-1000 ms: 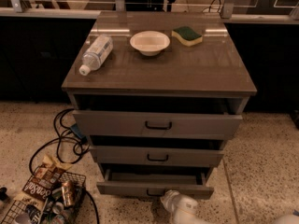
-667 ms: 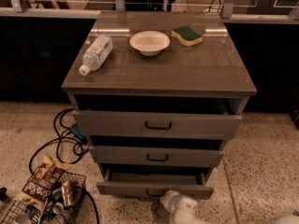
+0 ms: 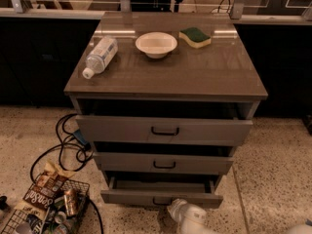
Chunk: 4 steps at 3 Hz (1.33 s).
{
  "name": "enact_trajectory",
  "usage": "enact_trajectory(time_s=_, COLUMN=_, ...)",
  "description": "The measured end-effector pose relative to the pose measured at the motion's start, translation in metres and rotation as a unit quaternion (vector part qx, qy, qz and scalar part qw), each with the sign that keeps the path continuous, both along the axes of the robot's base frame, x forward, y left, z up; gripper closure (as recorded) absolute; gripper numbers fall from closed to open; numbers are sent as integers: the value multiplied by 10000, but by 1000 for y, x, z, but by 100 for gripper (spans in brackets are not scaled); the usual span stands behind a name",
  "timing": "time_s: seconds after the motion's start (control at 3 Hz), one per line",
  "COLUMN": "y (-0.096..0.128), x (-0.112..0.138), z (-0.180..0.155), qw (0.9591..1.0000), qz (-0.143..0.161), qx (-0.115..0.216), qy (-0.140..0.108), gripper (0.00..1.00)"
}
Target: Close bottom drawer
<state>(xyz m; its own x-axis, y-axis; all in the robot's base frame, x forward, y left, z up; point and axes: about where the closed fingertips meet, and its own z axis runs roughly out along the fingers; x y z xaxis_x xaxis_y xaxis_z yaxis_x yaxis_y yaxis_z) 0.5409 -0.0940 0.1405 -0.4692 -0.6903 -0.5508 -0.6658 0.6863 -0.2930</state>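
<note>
The bottom drawer (image 3: 131,197) is the lowest of three in the grey cabinet (image 3: 165,79) and stands pulled out, further than the two above it, so a strip of its tray shows behind the flat front. The gripper (image 3: 176,209) sits low at the lower edge of the view, just right of the drawer's small black handle (image 3: 160,201), right at the front panel or touching it; which of the two cannot be told. Whether it is released or clenched cannot be told either. The white arm (image 3: 197,221) comes in from the bottom edge, right of centre, and slants up and left toward the drawer front, close to the floor (image 3: 273,179). Only this short, rounded end section shows. The middle drawer (image 3: 163,163) and the top drawer (image 3: 163,129) are each open a little, with dark gaps above their fronts. On the cabinet top lie a plastic bottle (image 3: 100,56) on its side at the left, a white bowl (image 3: 156,44) in the middle and a yellow-green sponge (image 3: 195,36) to the right. Black cables (image 3: 66,147) loop on the floor left of the cabinet, beside a wire basket (image 3: 29,218) holding a snack bag (image 3: 41,189) and a can (image 3: 70,201).
</note>
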Motion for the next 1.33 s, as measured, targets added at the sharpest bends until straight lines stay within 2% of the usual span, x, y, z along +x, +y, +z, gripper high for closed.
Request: enact_trajectory(time_s=1.33, y=0, x=0, z=0, qw=10000, qz=-1, qx=0, qy=-1, gripper=100)
